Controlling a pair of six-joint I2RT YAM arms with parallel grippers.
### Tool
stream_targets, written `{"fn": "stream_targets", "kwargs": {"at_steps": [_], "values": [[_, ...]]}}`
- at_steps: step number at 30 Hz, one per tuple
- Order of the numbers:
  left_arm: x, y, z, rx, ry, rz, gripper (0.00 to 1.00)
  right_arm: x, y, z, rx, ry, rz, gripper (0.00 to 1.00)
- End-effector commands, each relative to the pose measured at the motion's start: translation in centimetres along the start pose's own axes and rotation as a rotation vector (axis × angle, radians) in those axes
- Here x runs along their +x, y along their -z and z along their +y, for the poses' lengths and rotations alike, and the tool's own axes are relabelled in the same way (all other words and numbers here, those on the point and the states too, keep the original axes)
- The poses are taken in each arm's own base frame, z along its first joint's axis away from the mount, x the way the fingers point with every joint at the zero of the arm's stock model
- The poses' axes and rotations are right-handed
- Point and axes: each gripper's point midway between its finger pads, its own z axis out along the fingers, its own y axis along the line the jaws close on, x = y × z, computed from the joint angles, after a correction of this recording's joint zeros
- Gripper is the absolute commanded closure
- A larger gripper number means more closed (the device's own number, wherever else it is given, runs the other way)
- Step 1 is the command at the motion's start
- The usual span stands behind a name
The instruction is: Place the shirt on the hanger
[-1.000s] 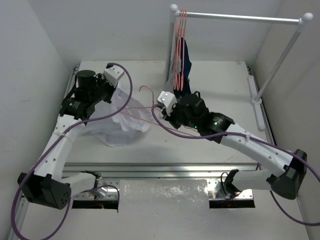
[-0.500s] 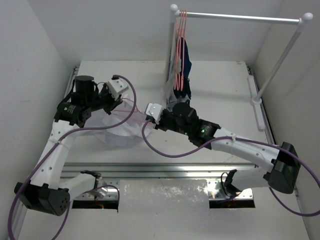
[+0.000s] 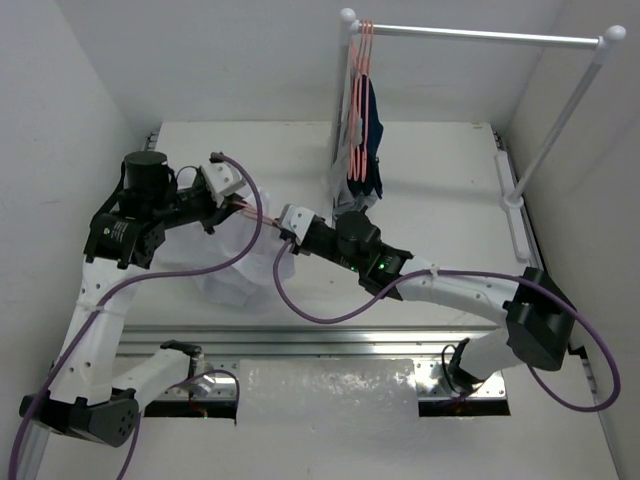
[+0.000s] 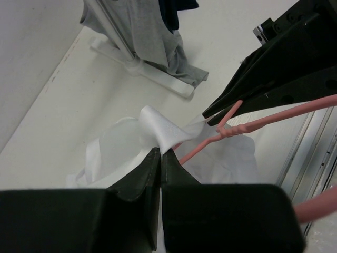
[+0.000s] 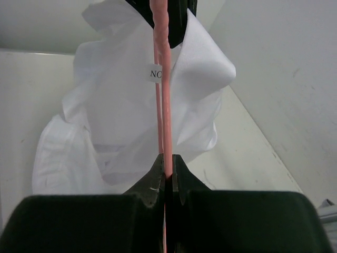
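The shirt (image 4: 158, 124) is thin, limp cloth, light and likely to slip along wire, so I'd hold it by the collar or a shoulder seam. It hangs bunched from the left gripper (image 4: 161, 155), which is clenched on one fold, with the rest heaped on the bench (image 3: 430, 180) below. Straight ahead, the right gripper (image 5: 166, 163) is clamped on the stiff, springy hanger (image 4: 237, 130), which runs into the cloth. There is one shirt and one loose hanger; a few more hang on the rail (image 3: 480, 35) behind the right gripper.
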Motion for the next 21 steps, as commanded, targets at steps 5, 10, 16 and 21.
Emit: {"fn": "stream_targets", "kwargs": {"at_steps": [5, 10, 16, 21], "values": [[-0.8, 0.0, -0.6, 0.031, 0.035, -0.027, 0.68, -2.2, -0.7, -3.3, 0.174, -0.050, -0.097, 1.00], [-0.8, 0.3, 2.0, -0.122, 0.069, -0.021, 0.36, 0.7, -0.5, -2.3, 0.192, -0.113, -0.067, 1.00], [-0.8, 3.4, 6.7, -0.457, 0.105, 0.014, 0.18, 4.4, -1.2, -0.7, 0.196, -0.180, -0.018, 1.00], [-1.0, 5.0, 8.2, -0.587, 0.147, 0.012, 0.14, 6.0, -2.1, 0.2, 0.185, -0.213, -0.001, 1.00]]}}
